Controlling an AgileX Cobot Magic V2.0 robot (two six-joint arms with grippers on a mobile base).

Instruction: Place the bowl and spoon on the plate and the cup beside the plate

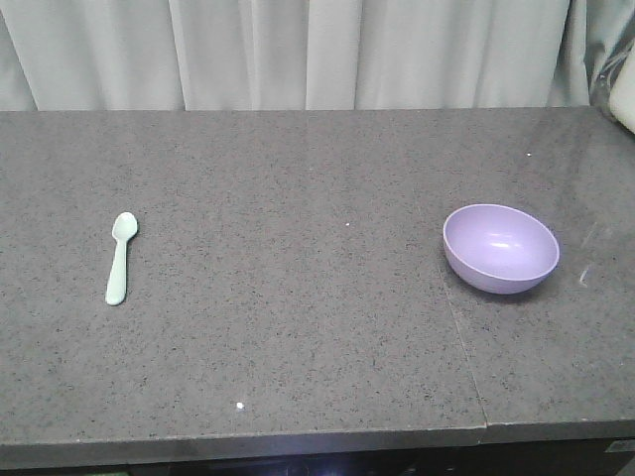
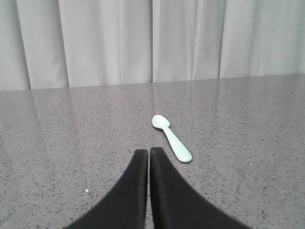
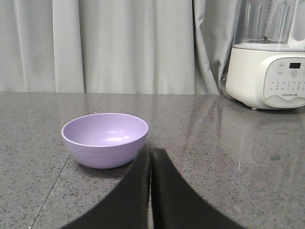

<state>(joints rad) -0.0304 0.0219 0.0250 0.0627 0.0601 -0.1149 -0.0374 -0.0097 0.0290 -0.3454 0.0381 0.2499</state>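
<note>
**Station Layout: Spoon and Bowl on Countertop**

The spoon [image 1: 121, 256] is lying flat on the left part of the grey speckled countertop [image 1: 298, 337], its scoop pointing toward the curtain [image 1: 298, 50]. The bowl [image 1: 501, 248] is sitting upright on the right part, well apart from the spoon. The left gripper [image 2: 148, 151] is pointing past the spoon's handle end, fingers pressed together and grasping nothing. The right gripper [image 3: 151, 151] is facing the bowl's near side, likewise clenched and empty. A white appliance [image 3: 267, 71] is standing at the far right.

Grey countertop [image 2: 57, 143]: spoon [image 2: 172, 139] lying flat, just ahead-right of left jaws, pressed together, empty.
</note>
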